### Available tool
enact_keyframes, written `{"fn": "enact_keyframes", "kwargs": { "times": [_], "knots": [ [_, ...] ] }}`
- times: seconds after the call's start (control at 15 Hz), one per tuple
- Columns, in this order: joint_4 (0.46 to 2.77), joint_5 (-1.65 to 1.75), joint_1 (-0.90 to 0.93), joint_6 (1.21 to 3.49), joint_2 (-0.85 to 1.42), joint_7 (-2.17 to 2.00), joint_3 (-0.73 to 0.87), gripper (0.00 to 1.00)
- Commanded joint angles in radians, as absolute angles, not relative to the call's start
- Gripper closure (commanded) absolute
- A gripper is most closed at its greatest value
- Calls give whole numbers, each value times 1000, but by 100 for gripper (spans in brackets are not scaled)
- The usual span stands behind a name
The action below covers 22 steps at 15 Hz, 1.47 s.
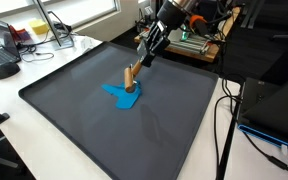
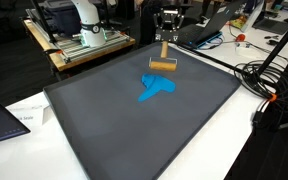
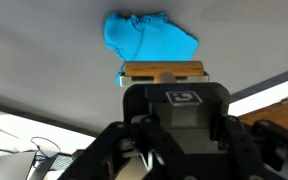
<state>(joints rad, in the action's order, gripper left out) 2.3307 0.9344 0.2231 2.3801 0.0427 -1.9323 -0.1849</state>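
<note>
- Wooden roller [image 2: 162,65]: it's pinched in my tool [image 2: 165,44]. The jaws are pressed together on the thin stem that sticks up from the barrel, so the barrel hangs crosswise under the wrist.
- Where it is: over the far half of the dark mat [image 2: 104,130] that covers the bench [image 1: 6,118], right at the far edge of the flattened blue modelling dough.
- In an exterior view the roller [image 1: 131,76] hangs tilted, low end down by the dough [image 1: 119,95]. I honestly can't tell if it's touching the dough or just above it.
- The wrist view has the roller [image 3: 162,72] right in front of the tool, with the dough [image 3: 149,38] just beyond.
- What could bite me, my guess: the grip is only on that stem. Any sideways shove from dough or mat could twist the roller in the jaws or pop it out.
- The dough is loose, and nothing pins it. If the roller drags instead of turning, I'd expect the dough to bunch up or skate across the mat.
- Pushing down hard with the roller tilted would dig one end in and maybe shift the mat.
- Writing: nothing readable. There's a square mark [image 3: 181,97] on the tool's body in the wrist view, too blurry to make out. I see no labels on the roller, dough or mat.
</note>
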Motion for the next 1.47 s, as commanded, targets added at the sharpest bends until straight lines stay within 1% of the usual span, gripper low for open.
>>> {"fn": "enact_keyframes", "kwargs": {
  "times": [0.0, 0.07, 0.73, 1.4],
  "knots": [
    [2330, 933, 220, 2379, 42, -1931, -189, 53],
    [2330, 933, 220, 2379, 40, -1931, -189, 78],
    [2287, 1019, 250, 2161, 49, -1922, -222, 78],
    [2253, 1162, 258, 2131, 56, -1917, -241, 78]
  ]
}}
